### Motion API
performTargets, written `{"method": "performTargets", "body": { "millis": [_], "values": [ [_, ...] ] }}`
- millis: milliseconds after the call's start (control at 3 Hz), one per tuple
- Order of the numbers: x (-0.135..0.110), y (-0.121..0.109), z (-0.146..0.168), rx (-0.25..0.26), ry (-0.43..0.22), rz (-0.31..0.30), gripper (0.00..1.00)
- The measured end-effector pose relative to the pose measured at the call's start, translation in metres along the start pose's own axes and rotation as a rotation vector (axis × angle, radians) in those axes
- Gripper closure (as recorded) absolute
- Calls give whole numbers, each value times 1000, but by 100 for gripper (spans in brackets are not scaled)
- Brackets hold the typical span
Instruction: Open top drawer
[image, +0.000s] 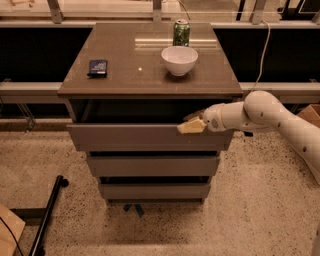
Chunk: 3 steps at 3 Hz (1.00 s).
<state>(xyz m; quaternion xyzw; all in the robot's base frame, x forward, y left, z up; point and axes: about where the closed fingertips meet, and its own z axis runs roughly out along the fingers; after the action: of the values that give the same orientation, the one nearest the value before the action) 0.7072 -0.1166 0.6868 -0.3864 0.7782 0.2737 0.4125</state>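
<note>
The top drawer (130, 137) is a wide grey-brown flat front with no handle, pulled out a little from the cabinet, with a dark gap above it under the cabinet top. My gripper (191, 123) comes in from the right on a white arm. Its yellowish fingertips (189, 127) sit at the drawer front's upper edge, right of the middle, hooked over it into the gap.
On the cabinet top (120, 75) stand a white bowl (179, 59), a green can (181, 33) and a small dark object (98, 67). Two narrower drawer fronts (152, 165) are below. A black pole (47, 217) lies on the speckled floor at the lower left. A railing runs behind.
</note>
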Motion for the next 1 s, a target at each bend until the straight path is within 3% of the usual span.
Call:
{"method": "performTargets", "body": {
  "millis": [333, 667, 1000],
  "values": [
    [0, 2, 3, -8, 5, -3, 59],
    [4, 13, 5, -29, 61, -17, 34],
    [3, 13, 4, -29, 62, -17, 11]
  ]
}}
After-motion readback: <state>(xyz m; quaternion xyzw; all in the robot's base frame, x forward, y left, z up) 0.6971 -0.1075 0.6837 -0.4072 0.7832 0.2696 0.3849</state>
